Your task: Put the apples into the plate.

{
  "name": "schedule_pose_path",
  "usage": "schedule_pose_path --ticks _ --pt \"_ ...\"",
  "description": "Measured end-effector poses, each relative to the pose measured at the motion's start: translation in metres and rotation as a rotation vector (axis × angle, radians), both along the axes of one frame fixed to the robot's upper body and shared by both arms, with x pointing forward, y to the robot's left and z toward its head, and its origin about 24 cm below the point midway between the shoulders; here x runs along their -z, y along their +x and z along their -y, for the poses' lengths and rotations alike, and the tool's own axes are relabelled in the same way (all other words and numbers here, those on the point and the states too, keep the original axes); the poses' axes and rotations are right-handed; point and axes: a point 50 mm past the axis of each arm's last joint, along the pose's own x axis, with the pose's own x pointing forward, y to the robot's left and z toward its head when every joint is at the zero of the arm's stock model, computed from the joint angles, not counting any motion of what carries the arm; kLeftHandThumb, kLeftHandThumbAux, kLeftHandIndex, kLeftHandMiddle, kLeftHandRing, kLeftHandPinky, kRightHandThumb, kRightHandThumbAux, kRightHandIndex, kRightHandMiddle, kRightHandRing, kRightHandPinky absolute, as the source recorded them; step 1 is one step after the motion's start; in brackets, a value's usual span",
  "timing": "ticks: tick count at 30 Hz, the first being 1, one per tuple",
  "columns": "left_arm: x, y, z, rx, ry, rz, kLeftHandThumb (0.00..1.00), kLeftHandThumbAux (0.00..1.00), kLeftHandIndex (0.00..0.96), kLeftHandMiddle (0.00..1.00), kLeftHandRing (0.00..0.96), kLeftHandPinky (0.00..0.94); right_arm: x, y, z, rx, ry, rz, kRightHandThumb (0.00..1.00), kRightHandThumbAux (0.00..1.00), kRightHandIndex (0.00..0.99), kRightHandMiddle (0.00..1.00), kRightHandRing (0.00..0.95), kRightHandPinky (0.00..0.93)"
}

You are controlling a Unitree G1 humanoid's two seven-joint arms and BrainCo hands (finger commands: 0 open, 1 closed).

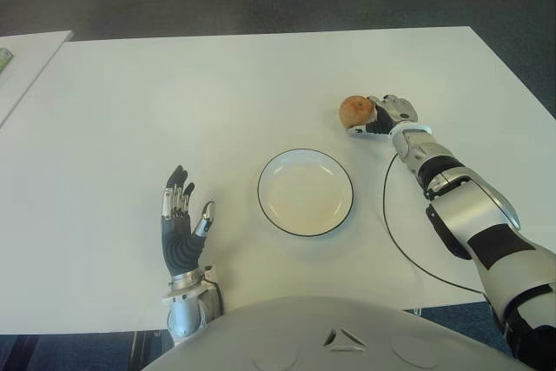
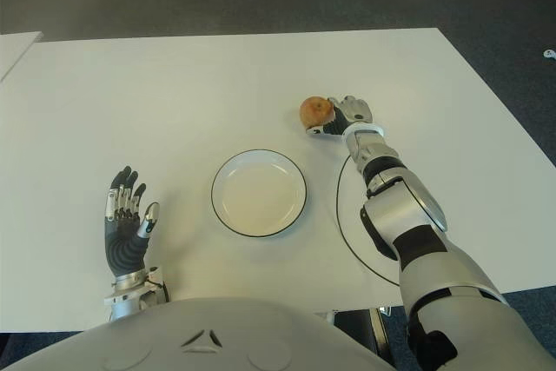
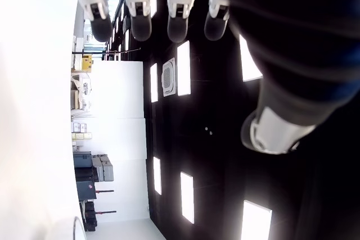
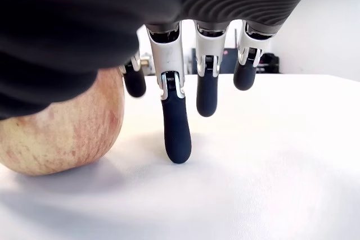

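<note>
A reddish-yellow apple (image 1: 354, 110) sits on the white table (image 1: 174, 102), beyond and to the right of the plate. The white plate (image 1: 305, 191) with a dark rim holds nothing. My right hand (image 1: 380, 117) is right against the apple's right side. In the right wrist view its fingers (image 4: 176, 133) point straight down at the tabletop beside the apple (image 4: 67, 130), not wrapped around it, and one fingertip touches the surface. My left hand (image 1: 182, 219) shows left of the plate, palm facing right, with its fingers spread and nothing in it.
A thin black cable (image 1: 387, 223) loops across the table by my right forearm, right of the plate. A second white table (image 1: 22, 62) stands at the far left. Dark floor lies beyond the far edge.
</note>
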Motion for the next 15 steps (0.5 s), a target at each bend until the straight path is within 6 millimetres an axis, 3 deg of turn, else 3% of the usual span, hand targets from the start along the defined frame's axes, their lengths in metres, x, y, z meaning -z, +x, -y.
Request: schedule_pose_path --ticks 15 --pt "0.0001 0.0 0.0 -0.001 0.002 -0.001 0.142 0.592 0.062 0.04 0.024 0.001 -0.0014 0.0014 -0.0005 -0.003 -0.012 -0.013 0.078 0.278 0.0 0.0 0.0 0.0"
